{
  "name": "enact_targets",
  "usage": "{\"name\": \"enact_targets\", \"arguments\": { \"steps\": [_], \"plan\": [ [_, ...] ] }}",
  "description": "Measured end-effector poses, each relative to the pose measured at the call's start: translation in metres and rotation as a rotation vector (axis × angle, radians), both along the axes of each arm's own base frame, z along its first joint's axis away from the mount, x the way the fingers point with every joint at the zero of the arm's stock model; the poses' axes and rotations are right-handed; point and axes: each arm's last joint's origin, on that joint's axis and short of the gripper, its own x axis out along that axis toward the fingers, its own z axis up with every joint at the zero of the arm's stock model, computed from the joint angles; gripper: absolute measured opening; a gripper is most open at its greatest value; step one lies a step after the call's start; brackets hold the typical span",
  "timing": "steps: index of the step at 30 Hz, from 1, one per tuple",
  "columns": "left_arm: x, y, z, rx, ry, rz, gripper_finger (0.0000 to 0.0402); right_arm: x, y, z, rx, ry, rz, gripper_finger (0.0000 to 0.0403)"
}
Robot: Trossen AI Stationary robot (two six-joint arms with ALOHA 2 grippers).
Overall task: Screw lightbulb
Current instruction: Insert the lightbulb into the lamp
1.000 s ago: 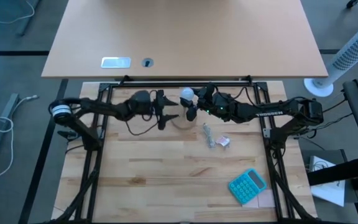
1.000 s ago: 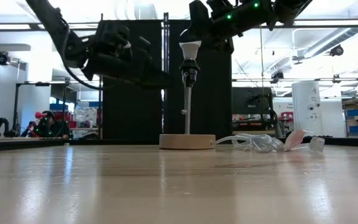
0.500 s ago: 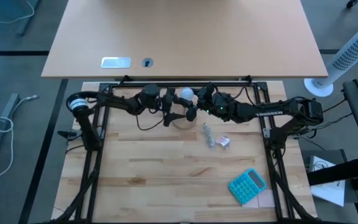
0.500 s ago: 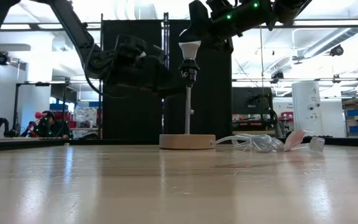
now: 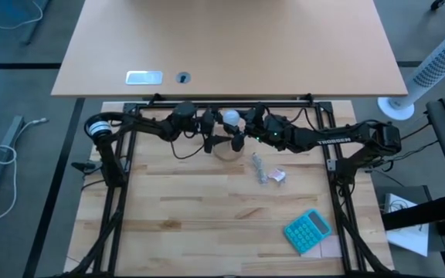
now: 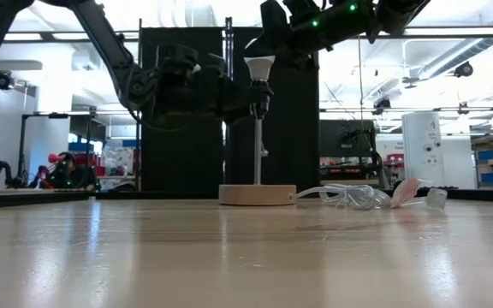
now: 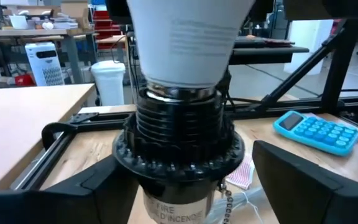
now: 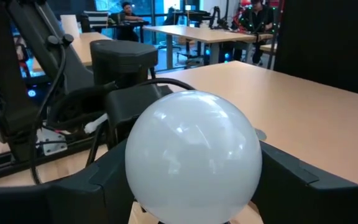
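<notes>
Your left gripper (image 6: 245, 98) has its jaws spread either side of the black socket (image 7: 178, 140), not visibly pinching it. The lightbulb (image 6: 259, 66) sits upright in that socket atop the lamp stem, above the surface. Your right gripper (image 5: 238, 123) has jaws closed on the lightbulb's globe.

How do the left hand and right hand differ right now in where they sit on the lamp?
The left hand sits lower, fingers either side of the black socket, apparently not clamped. The right hand sits higher, fingers flanking the lightbulb and apparently gripping it. The left reaches in level, the right nearly so. Both meet at the lamp's top.
</notes>
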Motion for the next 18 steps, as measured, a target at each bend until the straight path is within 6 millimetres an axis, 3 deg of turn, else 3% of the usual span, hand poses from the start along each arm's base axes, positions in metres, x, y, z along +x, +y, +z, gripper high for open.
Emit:
{"name": "enact_targets", "arguments": {
  "steps": [9,18],
  "plan": [
    [0.0007,0.0026,-0.0005,-0.036,-0.004,-0.02,0.0167,0.0002,0.0006,0.0001,-0.006,0.004,0.019,0.0248],
    [0.0004,0.0049,-0.0003,-0.07,0.002,0.043,0.0167,0.0,0.0002,0.0004,0.001,-0.006,0.007,0.0244]
  ]
}}
